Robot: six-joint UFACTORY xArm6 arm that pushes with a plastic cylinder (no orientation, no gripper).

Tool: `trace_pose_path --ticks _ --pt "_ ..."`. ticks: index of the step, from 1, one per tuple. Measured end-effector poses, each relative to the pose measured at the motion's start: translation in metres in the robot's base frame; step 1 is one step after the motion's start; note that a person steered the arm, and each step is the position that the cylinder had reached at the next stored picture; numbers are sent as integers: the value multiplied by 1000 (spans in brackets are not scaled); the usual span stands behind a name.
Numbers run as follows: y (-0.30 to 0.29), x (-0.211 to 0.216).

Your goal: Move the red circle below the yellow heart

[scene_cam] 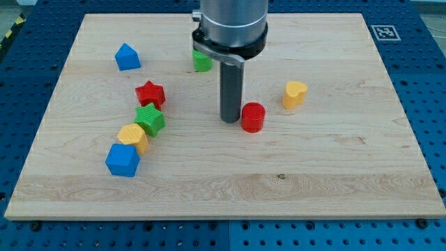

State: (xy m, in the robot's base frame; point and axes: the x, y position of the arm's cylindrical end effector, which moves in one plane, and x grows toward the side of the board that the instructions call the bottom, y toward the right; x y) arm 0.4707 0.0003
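Tip (231,120), clawless, was set touching 1 red circle's (253,117) left, seemingly for pushing rightward beneath yellow heart (295,93).

Pale wooden table (334,174) with visible grain, resting on a blue perforated base (425,84), black-and-white square marker (382,32) at the table's top right corner, yellow-black striped tape (12,29) top left, even light.

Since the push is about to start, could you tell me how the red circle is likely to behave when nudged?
The red circle is squat and stands on a flat end, so it should slide rather than tip. Its round side may slip off my tip, which sits just at its left. It looks small and rigid, probably light on the smooth wooden board.
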Motion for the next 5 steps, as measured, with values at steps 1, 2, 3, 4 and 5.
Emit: trace_pose_path --ticks 1,2,3,4,5 --pt "4 9" --pt "35 19" --pt "59 19" --pt "67 19" --pt "74 16"
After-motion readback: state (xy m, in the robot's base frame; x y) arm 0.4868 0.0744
